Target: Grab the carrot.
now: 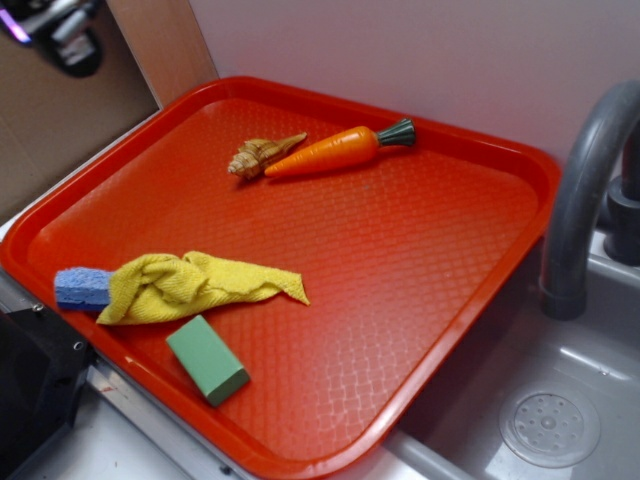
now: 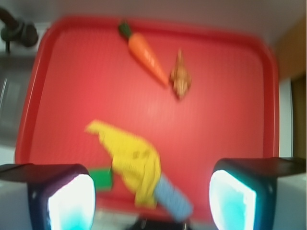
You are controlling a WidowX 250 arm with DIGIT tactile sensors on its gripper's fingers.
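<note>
One carrot, glossy, rigid, likely light and slippery; best grasped mid-body. Gripper stood spread apart, empty, well short.

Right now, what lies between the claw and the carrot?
In the wrist view, the yellow cloth sits just ahead of the open claw; beyond it only bare red tray up to the carrot.
</note>
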